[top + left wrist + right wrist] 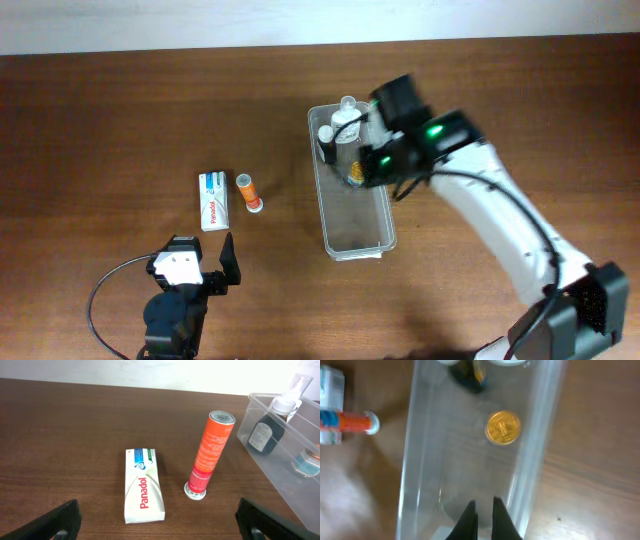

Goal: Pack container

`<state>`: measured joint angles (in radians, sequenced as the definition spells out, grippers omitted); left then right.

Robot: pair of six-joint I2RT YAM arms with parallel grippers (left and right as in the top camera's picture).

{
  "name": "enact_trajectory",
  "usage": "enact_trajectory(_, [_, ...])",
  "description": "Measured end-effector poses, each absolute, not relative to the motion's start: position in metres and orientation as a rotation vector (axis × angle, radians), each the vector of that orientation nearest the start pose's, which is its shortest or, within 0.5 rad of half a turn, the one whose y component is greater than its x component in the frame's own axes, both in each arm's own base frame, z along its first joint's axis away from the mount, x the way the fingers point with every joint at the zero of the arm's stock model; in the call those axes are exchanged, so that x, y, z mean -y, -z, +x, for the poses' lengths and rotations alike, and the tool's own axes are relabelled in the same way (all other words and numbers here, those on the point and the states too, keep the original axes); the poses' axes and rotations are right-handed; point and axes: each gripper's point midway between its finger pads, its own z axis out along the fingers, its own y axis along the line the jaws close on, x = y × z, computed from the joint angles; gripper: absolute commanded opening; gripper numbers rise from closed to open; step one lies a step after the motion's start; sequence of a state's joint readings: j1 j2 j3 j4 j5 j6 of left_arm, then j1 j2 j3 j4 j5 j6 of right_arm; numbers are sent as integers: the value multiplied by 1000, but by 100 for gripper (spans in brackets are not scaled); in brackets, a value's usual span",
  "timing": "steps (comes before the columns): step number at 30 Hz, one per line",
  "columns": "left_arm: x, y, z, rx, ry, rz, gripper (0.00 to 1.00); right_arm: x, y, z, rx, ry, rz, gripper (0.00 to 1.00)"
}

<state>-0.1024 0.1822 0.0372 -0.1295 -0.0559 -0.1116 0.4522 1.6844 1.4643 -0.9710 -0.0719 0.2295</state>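
Observation:
The clear plastic container lies lengthwise right of the table's middle. At its far end it holds a dark bottle, a white spray bottle and a gold-capped bottle. My right gripper hovers over the container's far half. In the right wrist view its fingers are nearly together with nothing between them, above the container's bare floor and below the gold cap. My left gripper is wide open and empty near the front left.
A white Panadol box lies and an orange tube stands on the brown table left of the container, just ahead of the left gripper. The container's near wall shows at the right in the left wrist view.

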Motion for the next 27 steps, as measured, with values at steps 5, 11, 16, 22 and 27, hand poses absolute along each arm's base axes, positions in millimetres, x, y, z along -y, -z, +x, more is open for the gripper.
enact_trajectory(5, [16,-119,248,-1845,98,-48,99,-179,-102,343,-2771,-173,-387,4])
enact_trajectory(11, [16,-119,248,-1845,98,-48,99,-174,-69,349,-2728,-120,-498,4])
enact_trajectory(16, [16,-119,248,-1845,98,-48,99,-181,-58,364,-2680,-119,-545,4])
enact_trajectory(22, [16,-119,248,-1845,98,-48,99,-183,-30,365,-2720,-110,-582,4])
enact_trajectory(27, [16,-119,248,-1845,98,-48,99,-184,-28,366,-2718,-111,-582,4])
